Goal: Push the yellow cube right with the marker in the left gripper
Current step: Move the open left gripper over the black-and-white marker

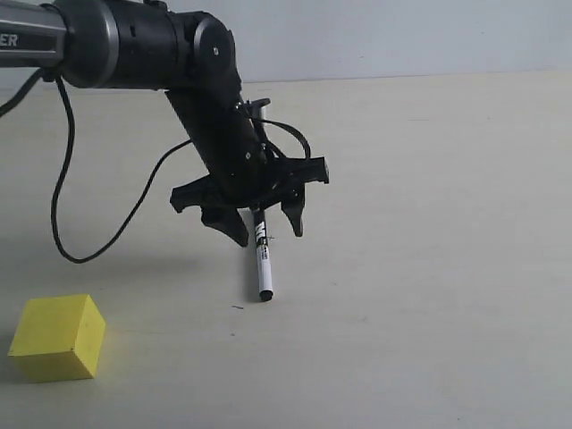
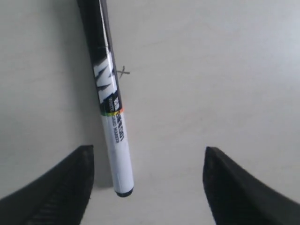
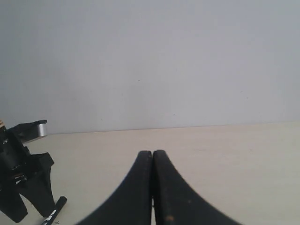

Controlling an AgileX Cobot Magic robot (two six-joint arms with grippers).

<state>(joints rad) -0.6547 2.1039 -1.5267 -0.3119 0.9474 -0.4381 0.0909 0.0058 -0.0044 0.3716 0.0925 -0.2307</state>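
Well apart from the yellow cube [image 1: 57, 338], the left hand [image 1: 270, 237] hangs spread around the loose marker [image 1: 263, 264] (lower end on the worktop [image 1: 429, 286]).

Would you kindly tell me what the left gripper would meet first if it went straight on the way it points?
Probably the tabletop: the left gripper points down with open jaws either side of the marker; the yellow cube lies off that line.

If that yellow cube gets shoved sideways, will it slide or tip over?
Probably slides: the yellow cube sits flat on a smooth table and looks as wide as tall. Its matte faces may drag a little. It looks rigid.
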